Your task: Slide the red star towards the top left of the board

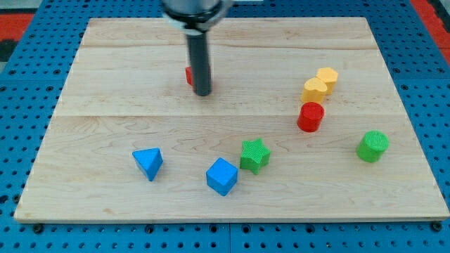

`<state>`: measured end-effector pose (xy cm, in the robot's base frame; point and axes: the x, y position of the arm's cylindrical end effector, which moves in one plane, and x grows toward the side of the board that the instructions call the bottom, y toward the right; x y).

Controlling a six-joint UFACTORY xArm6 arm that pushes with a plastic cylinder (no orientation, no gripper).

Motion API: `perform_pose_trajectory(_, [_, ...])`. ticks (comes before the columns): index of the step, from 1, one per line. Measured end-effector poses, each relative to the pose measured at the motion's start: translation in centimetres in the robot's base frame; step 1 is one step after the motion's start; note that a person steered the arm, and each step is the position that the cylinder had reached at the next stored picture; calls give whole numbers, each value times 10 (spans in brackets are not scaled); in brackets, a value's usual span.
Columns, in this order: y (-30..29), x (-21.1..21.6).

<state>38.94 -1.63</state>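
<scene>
The red star (189, 76) lies in the upper middle of the wooden board (105, 49). Only a small red edge of it shows at the rod's left side; the rest is hidden behind the rod. My tip (202, 93) rests on the board right against the star, at its lower right side. The dark rod runs straight up from there to the grey arm end at the view's top edge.
Two yellow blocks (320, 84) sit touching at the right, with a red cylinder (310, 117) just below them. A green cylinder (372, 146) is at far right. A green star (254, 155), blue cube (222, 176) and blue triangle (148, 163) lie along the lower middle.
</scene>
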Motion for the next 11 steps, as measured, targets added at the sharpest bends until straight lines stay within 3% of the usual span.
perform_pose_trajectory(1, [-3,-36])
perform_pose_trajectory(2, [-86,-67])
perform_pose_trajectory(3, [-44,-49])
perform_pose_trajectory(4, [-44,-20])
perform_pose_trajectory(5, [-128,-36])
perform_pose_trajectory(6, [-172,-59])
perform_pose_trajectory(7, [-161,-19])
perform_pose_trajectory(8, [-209,-39])
perform_pose_trajectory(10, [-175,-112])
perform_pose_trajectory(11, [-157,-98])
